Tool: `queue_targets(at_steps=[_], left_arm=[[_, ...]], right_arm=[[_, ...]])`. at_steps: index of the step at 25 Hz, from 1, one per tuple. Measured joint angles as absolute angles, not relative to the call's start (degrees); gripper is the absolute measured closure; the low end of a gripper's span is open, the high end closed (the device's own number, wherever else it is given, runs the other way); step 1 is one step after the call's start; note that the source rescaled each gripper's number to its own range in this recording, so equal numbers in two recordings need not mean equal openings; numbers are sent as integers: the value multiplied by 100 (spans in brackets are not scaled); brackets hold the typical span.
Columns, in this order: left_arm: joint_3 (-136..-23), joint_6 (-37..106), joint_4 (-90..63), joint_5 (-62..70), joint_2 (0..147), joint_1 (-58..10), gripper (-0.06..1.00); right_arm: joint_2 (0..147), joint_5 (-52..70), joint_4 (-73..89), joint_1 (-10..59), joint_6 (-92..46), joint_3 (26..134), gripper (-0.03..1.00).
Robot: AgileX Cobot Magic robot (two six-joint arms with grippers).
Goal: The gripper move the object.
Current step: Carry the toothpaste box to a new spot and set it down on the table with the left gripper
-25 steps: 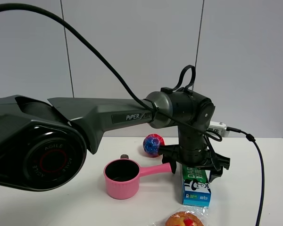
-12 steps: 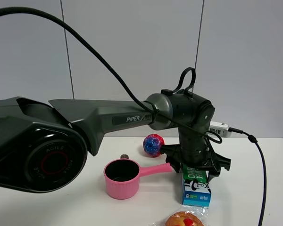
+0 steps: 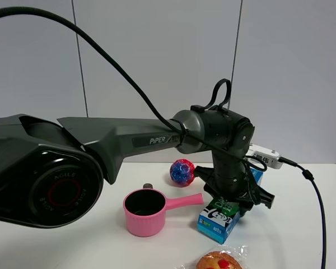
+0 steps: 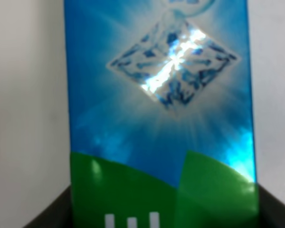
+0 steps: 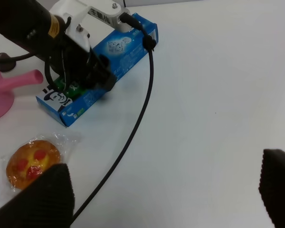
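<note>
The blue-and-green toothpaste box (image 3: 217,217) lies flat on the white table, turned at a slant, its near end pointing toward the pink saucepan. My left gripper (image 3: 235,197) reaches down from above and is shut across the box's middle. In the left wrist view the box (image 4: 161,95) fills the frame between the two dark fingers (image 4: 47,216). The right wrist view shows the box (image 5: 126,50) with the left gripper (image 5: 83,71) on it. My right gripper (image 5: 161,190) is open and empty, well away from the box.
A pink saucepan (image 3: 145,210) stands left of the box, handle toward it. A blue-red ball (image 3: 182,171) sits behind. A wrapped pastry (image 3: 218,261) lies near the front edge. A black cable (image 5: 137,118) trails across the table.
The left gripper has turned with the box in it. The box's near end has swung left toward the saucepan, so the box now lies at a slant.
</note>
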State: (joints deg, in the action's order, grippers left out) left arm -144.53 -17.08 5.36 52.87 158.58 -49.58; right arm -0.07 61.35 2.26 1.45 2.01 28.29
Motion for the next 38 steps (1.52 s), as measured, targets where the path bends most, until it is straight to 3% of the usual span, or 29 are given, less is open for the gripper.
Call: queue_targets(at_steps=[20,25,31,38], left_arm=[[-14447,-659,-877,4540,14689,-5255,94],[-14447,-185,-246,5169,13865,-5255,94],[-14425,1174,1037,6924,12981,-5249,94],[-13261,2036,1078,7008,12047,-5097,94]], right_arm=[[-7,6135,226,145,201,2829,-3],[-7,6135,226,145,201,2829,-3],[-7,6135,226,145,201,2829,-3],[-7,6135,226,145,201,2829,-3]])
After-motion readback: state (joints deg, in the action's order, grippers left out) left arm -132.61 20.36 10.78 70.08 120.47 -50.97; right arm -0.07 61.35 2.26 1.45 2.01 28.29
